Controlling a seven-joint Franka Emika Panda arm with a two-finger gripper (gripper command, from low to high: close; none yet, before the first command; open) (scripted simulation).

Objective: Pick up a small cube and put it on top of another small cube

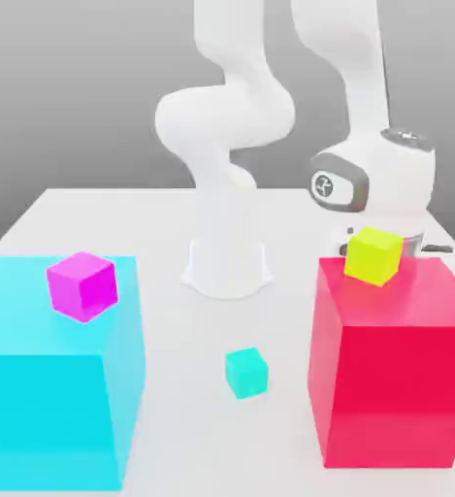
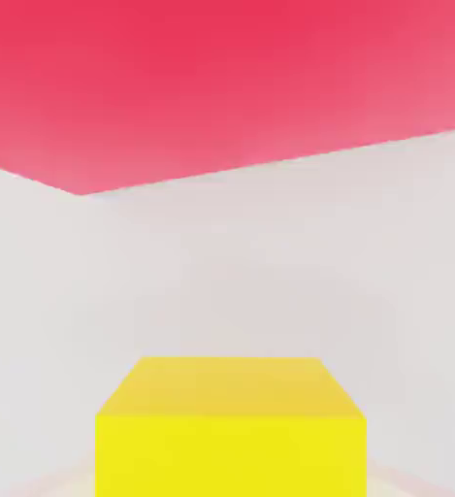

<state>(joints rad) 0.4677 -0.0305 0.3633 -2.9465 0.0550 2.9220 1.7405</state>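
**Spotter:** Where is the small cube [image 1: 373,254] sitting relative to the gripper [image 1: 391,243] right now?

**Operator:** I'm reading it as clamped in the jaws. They're closed as tight as they go, and in the hand view the small cube [image 2: 231,427] is lying dead centre just ahead of the camera, one flat face squared toward it. In the exterior view it's out of sight just under the wrist, behind the red block [image 1: 391,369].

**Spotter:** And the target?

**Operator:** I'm judging that to be either the magenta cube [image 1: 81,285], on the cyan block [image 1: 56,379], or the teal cube [image 1: 245,373], on the table [image 1: 173,223]. Both are lying well apart from the gripper, toward the exterior view's left. The teal one is nearer and lower.

**Spotter:** Anything you're missing?

**Operator:** The fingers themselves: the wrist and cube are covering them, so I'm inferring contact rather than seeing it. I also can't tell whether the cube is clearing the table or grazing it. Neither target is showing from the hand camera.
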